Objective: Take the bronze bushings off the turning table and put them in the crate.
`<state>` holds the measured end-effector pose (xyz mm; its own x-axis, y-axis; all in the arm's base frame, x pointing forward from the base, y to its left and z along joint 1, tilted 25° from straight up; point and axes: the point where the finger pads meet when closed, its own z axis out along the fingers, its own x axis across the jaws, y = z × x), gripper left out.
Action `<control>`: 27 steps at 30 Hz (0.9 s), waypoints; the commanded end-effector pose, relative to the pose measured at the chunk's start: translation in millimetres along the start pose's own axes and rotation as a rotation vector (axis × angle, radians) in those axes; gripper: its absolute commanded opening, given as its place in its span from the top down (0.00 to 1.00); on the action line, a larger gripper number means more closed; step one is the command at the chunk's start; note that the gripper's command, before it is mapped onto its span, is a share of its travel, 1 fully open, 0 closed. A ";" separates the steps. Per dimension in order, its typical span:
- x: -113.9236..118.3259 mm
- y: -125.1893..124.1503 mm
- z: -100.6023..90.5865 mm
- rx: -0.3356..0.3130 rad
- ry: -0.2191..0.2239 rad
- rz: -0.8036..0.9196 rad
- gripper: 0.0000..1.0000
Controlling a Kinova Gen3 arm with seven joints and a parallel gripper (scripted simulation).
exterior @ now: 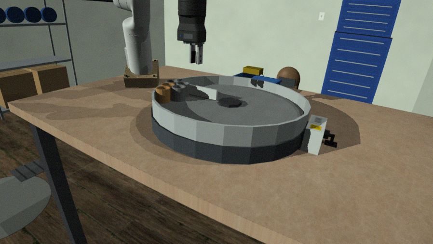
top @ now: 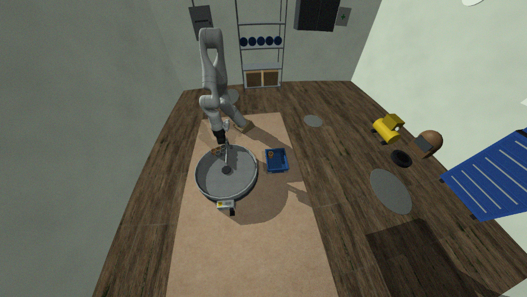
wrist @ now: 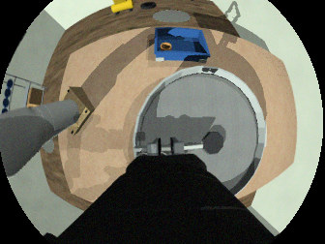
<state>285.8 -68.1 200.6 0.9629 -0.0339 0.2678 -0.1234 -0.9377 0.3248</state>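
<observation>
The gripper (top: 227,144) (exterior: 195,62) (wrist: 165,143) has its fingers partly spread with nothing between, and the bronze bushings (top: 213,151) (exterior: 163,94) stand inside the turning table's rim (top: 256,175) (exterior: 239,133) (wrist: 261,121), probably stiff, rather heavy and smooth, best taken across their outer walls.

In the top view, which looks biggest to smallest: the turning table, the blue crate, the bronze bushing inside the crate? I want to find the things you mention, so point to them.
1. turning table (top: 236,184) (exterior: 239,133) (wrist: 186,102)
2. blue crate (top: 277,171) (exterior: 266,79) (wrist: 181,56)
3. bronze bushing in the crate (top: 273,156) (wrist: 165,46)
</observation>
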 end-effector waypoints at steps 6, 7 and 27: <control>-6.5 59.5 1.6 0.000 0.001 0.000 0.55; -6.5 59.5 1.6 0.000 0.001 0.000 0.55; -13.3 119.0 3.2 0.000 0.001 -0.001 0.55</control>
<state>258.7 -180.5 234.0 0.9627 -0.0306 0.2687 -0.1225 -0.9352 0.3323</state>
